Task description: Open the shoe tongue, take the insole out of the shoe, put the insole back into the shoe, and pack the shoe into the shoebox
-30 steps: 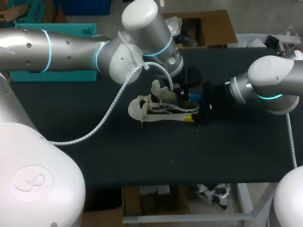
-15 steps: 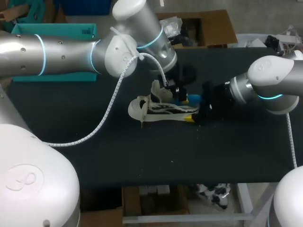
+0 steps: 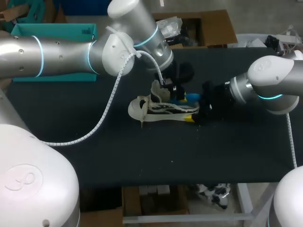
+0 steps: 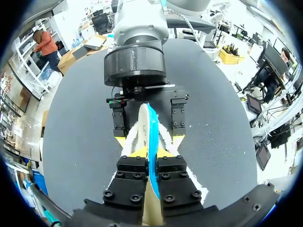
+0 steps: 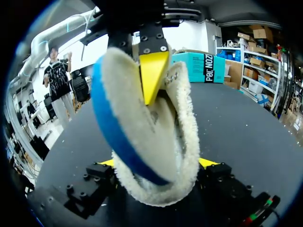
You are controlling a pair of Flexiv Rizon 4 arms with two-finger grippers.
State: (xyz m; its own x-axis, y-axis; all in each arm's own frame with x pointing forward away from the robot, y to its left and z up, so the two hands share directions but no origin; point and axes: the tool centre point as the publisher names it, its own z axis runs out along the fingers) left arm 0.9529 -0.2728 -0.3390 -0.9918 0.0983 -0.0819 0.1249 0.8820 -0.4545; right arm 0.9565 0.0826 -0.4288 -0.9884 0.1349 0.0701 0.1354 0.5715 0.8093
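Plainly, the risk sits mid-desk, where both arms crowd one shoe. From the left, my left arm's jaws are pinched shut on the thin edge of the insole, which stands on edge, bowed, with its blue underside showing just beside the shoe. The grip is narrow and the fleece is soft. If the lower end snags in the lining, a further pull could strip the insole from the pinch or drag the shoe along. On the right, my right arm's jaws stand wide, closed on the fleecy shoe from both sides. A tug from the left could twist the shoe loose. The two sets of yellow tips face each other closely and could clash.

How much insole remains inside I cannot tell, as the shoe's fleece covers its lower end. The tongue is hidden under the left wrist. A teal box at far left may be the shoebox, though I cannot be sure.
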